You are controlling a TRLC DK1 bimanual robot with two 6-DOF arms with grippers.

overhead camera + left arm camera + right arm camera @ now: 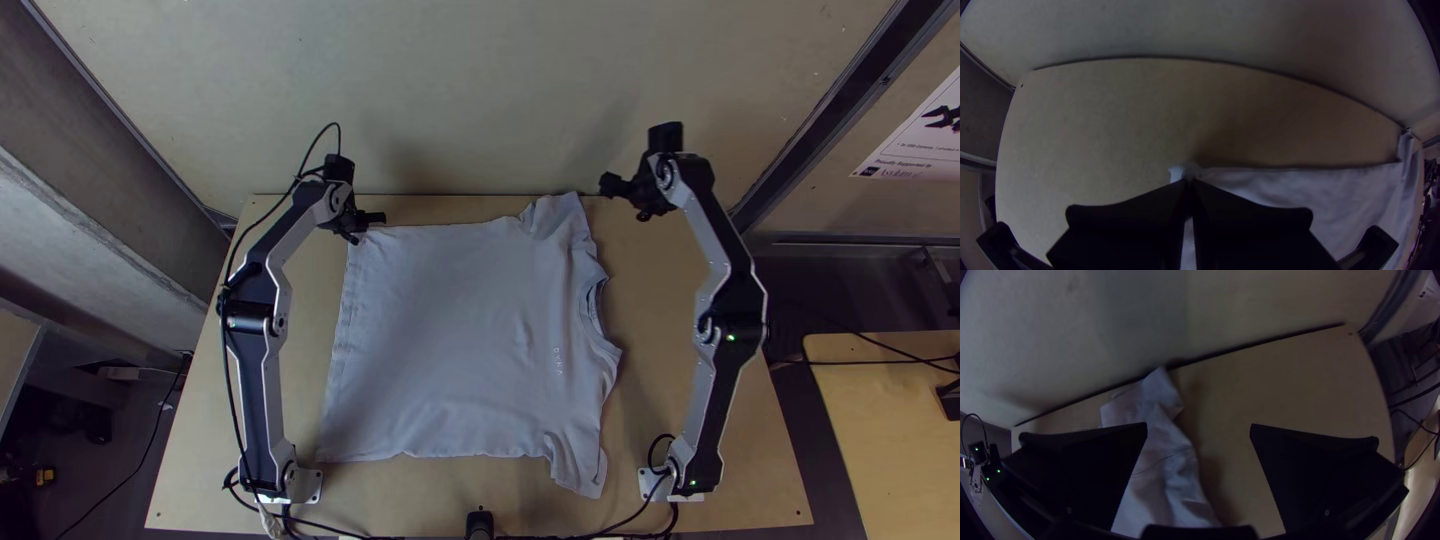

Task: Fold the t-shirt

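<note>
One t-shirt (455, 340) crosswise, collar (591, 308) rightward

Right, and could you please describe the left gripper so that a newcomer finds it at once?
Start from the light wooden table and the pale t-shirt spread on it. The left gripper is at the shirt's far hem corner. Its black fingers are shut on the cloth, whereas the right gripper is open and holds nothing.

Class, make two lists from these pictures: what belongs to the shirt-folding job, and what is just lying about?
For the job:
t-shirt, spread out
left gripper, shut on its corner
right gripper, open, holding nothing

Just about:
printed sheet
second table, at the right
yellow-and-black object, at the left
</note>
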